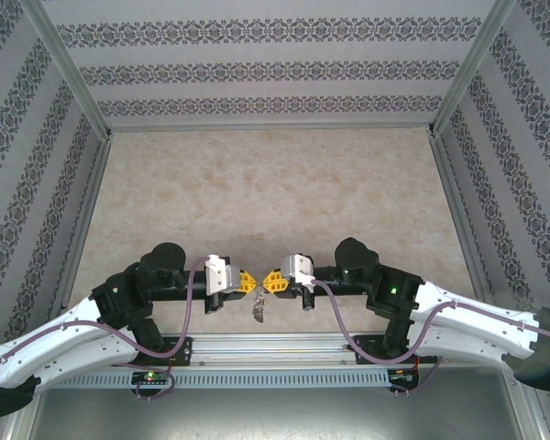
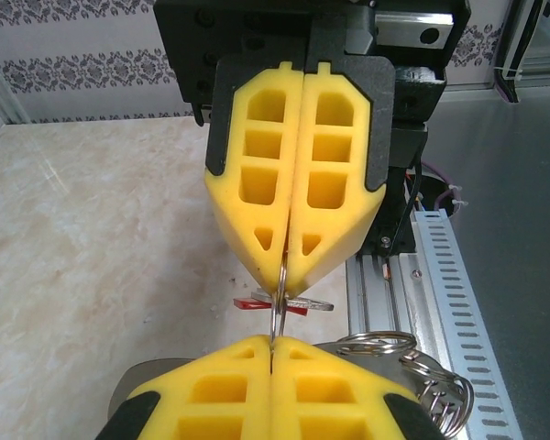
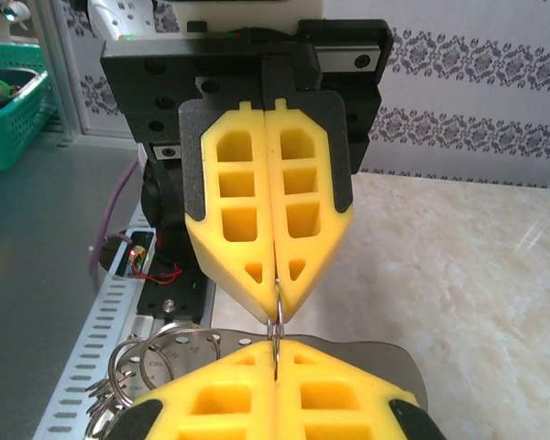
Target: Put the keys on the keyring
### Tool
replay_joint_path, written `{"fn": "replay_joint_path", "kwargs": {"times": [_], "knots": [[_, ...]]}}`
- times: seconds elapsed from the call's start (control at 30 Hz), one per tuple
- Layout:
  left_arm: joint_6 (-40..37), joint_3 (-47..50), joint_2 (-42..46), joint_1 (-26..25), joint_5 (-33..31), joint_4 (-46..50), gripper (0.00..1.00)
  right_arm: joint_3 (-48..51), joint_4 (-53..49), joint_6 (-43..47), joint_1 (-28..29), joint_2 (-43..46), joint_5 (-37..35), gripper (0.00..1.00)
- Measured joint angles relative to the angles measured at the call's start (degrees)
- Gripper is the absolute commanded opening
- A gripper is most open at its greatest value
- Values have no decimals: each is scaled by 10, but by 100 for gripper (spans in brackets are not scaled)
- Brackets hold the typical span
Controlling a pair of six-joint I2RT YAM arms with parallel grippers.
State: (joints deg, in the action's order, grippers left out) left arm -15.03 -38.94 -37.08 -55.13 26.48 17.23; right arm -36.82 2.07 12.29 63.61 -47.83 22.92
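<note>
Key (image 2: 249, 302): red head seen edge-on, long axis approx horiz, crossing keyring (image 3: 278, 321) wire; blade hard to make out. Ring mostly hidden, only a short upright stretch shows betw tips, above bench (image 1: 275, 183) near edge. L gripper (image 2: 271, 341) & R gripper (image 3: 277, 344) tip to tip, jaws clamped on wire. Silvery bits (image 2: 390, 344) bunch beside L.

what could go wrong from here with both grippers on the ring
1. The left gripper and right gripper both pinch the thin keyring with only their very tips, so it could twist or slip out.
2. The red key sits right beside the wire. Whether it is threaded on is unclear, so pulling apart may drop it.
3. The slotted rail is close, so a dropped piece could land there.
</note>
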Motion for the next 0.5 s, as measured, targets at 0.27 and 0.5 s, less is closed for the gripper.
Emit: {"fn": "replay_joint_path", "kwargs": {"times": [0.27, 0.5], "knots": [[0, 0, -1, 0, -2, 4, 0, -9, -19, 17, 16, -1, -31, 0], [0, 0, -2, 0, -6, 9, 0, -11, -24, 23, 22, -5, -43, 0]]}}
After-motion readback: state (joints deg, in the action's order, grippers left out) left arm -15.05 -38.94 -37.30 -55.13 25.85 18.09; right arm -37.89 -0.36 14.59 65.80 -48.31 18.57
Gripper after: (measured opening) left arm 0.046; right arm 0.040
